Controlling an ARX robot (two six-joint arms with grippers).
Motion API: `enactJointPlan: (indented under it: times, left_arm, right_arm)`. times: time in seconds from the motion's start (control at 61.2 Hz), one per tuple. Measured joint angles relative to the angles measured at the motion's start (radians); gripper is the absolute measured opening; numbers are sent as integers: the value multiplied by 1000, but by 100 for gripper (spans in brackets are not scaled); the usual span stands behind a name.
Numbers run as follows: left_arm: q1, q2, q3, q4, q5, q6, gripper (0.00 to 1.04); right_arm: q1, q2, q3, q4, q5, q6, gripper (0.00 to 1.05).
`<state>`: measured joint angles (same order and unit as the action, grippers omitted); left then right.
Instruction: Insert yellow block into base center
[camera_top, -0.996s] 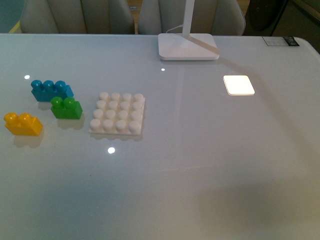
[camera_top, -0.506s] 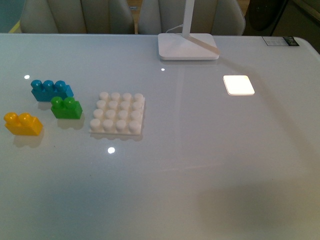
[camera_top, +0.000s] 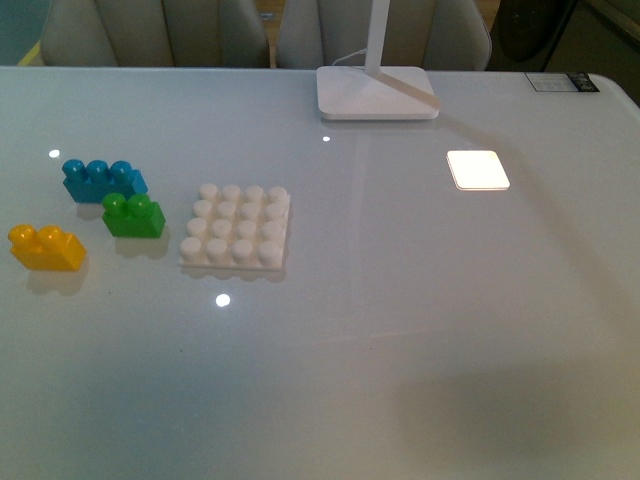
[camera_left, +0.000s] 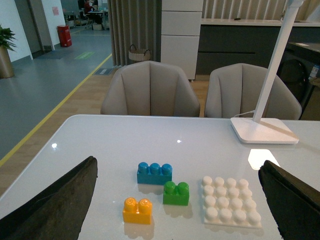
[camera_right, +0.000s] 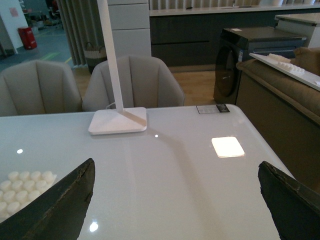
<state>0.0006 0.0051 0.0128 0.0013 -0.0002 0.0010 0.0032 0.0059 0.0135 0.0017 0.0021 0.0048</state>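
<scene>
The yellow block (camera_top: 46, 248) (camera_left: 137, 210) lies at the table's left edge, studs up. The white studded base (camera_top: 236, 228) (camera_left: 231, 202) rests to its right, with nothing on its studs. Neither arm shows in the front view. My left gripper (camera_left: 180, 200) is open, held back from and above the bricks, which show between its dark fingers (camera_left: 55, 205). My right gripper (camera_right: 177, 200) is open too, over bare table to the right of the base (camera_right: 22, 187), whose corner shows beside one finger.
A green two-stud brick (camera_top: 133, 215) and a blue three-stud brick (camera_top: 102, 181) lie between the yellow block and the base. A white lamp foot (camera_top: 377, 93) stands at the back, and a glowing square patch (camera_top: 477, 169) is right of centre. Chairs stand behind the table.
</scene>
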Motion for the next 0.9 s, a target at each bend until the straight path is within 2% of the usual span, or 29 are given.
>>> enactJointPlan:
  times: [0.065, 0.082, 0.114, 0.147, 0.229, 0.425, 0.686, 0.8, 0.898]
  left_arm:
    - [0, 0, 0, 0, 1, 0, 97]
    - [8, 16, 8, -27, 29, -14, 97]
    - [43, 140, 102, -243, 179, -72, 97]
    - [48, 250, 157, -350, 235, -104, 97]
    - [35, 389, 187, -374, 240, -137, 97]
    - [-38, 646, 224, -151, 186, -184, 97]
    - [-121, 1084, 270, 257, 126, -195, 97]
    - [-145, 1334, 309, 465, 102, -128, 97]
    - [-141, 1508, 351, 573, 77, -51, 97]
  right_arm:
    - [0, 0, 0, 0, 0, 0, 96]
    - [0, 0, 0, 0, 0, 0, 96]
    - [0, 0, 0, 0, 0, 0, 96]
    - [0, 0, 0, 0, -3, 0, 96]
    - [0, 0, 0, 0, -2, 0, 96]
    - [0, 0, 0, 0, -1, 0, 96]
    - [0, 0, 0, 0, -2, 0, 96]
    - [0, 0, 0, 0, -2, 0, 96]
    - [0, 0, 0, 0, -2, 0, 96]
